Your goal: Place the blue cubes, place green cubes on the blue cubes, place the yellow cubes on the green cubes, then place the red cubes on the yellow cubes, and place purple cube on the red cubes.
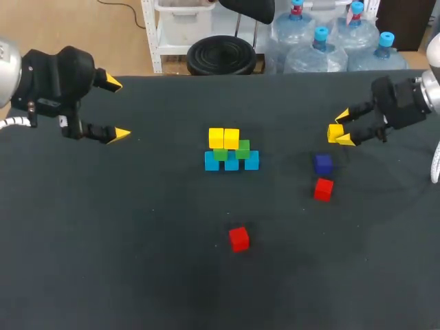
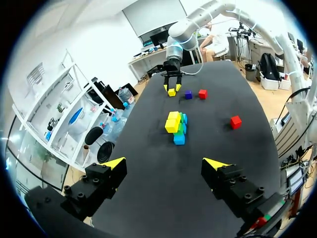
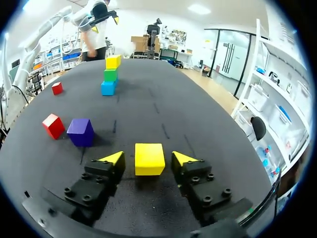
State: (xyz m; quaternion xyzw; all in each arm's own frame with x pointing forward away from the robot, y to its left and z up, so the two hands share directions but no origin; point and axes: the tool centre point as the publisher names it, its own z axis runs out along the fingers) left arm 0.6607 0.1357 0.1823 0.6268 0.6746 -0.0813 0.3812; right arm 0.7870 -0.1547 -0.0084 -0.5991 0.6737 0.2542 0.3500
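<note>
Yellow small cube point(image 3: 149, 158), the loose one, sits flat on the black cloth-covered table point(image 1: 137, 240), squarely between the fingers of your right gripper point(image 3: 147, 158). The fingers stand open, with a sliver of cloth showing on each side of the cube, so nothing is gripped yet.

By my reading you are midway. At the table's centre, the row of blue cubes point(image 1: 232, 162) is down, the green cubes point(image 1: 242, 148) sit on it, and two yellow cubes point(image 1: 223, 137) top those. This loose yellow cube has yet to join them.

Just beside the right gripper lie the purple cube point(image 1: 322, 163) and one red cube point(image 1: 323, 189). The other red cube point(image 1: 238, 238) sits alone, in front of the stack. All three are unplaced.

Your left gripper point(image 2: 165, 162) hangs wide open and empty, well apart at the table's left.
</note>
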